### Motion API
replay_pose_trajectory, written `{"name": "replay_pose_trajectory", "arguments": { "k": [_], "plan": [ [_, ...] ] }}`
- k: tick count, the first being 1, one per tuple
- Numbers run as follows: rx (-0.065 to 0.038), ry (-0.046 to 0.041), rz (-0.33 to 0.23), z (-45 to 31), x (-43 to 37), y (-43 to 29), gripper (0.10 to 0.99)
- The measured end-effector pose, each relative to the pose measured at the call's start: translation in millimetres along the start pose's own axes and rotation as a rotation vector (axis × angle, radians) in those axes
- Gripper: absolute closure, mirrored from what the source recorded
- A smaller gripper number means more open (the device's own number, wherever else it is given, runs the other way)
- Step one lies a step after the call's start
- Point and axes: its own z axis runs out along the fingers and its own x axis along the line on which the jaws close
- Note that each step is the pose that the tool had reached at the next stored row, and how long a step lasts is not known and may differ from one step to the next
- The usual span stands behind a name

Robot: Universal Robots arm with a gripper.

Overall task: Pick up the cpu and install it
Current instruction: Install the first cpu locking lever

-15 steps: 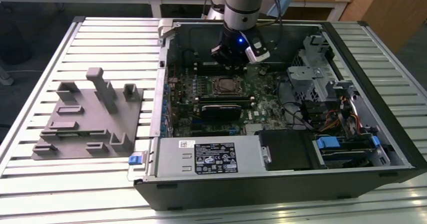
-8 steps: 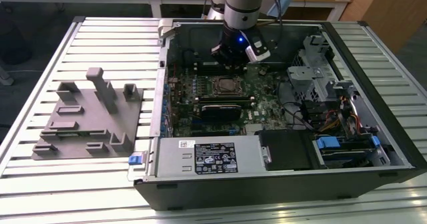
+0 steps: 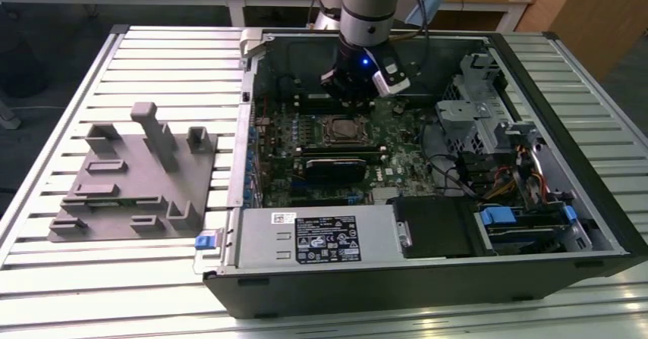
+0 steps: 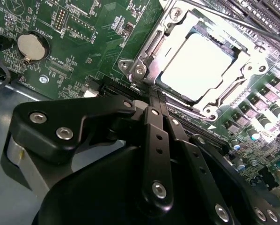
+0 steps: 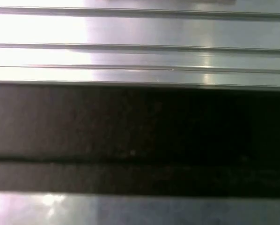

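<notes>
- The slatted metal table (image 3: 61, 81) holds an open computer case (image 3: 426, 278) lying on its side, with its power supply (image 3: 314, 236) nearest the camera.
- A big grey plastic fixture (image 3: 132, 172) with upright tabs sits on the table at the exterior view's left, well apart from the arm.
- The green motherboard (image 4: 102, 42) lies flat inside the case, and the robot arm (image 3: 366, 5) reaches down over it.
- The gripper (image 4: 155, 96) hangs just above the board, right beside the socket frame (image 4: 144, 58). Its two black fingers (image 4: 151, 122) look pressed close together with nothing between them.
- The cpu (image 4: 198, 65) already sits in the socket, inside the metal frame, with its pale silver top showing. In the exterior view it is near the middle of the board (image 3: 344, 130).
- I think the fingers could bump the frame or the chip, because they are so close to its edge.
- A bump could tip the chip in its seat, and the tiny pins under it could bend.
- The small silver parts (image 4: 254, 126) next to the socket could get scraped if the arm slides sideways.
- The round coin battery (image 4: 31, 46) is far enough away to be safe.
</notes>
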Motion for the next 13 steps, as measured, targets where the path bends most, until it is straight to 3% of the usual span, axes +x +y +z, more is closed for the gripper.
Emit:
{"name": "replay_pose_trajectory", "arguments": {
  "k": [8,13],
  "plan": [
    [-0.001,-0.0019,0.000,-1.0,-0.7,0.6,0.980],
    [0.007,-0.0007,0.000,-3.2,-0.6,0.4,0.980]
  ]
}}
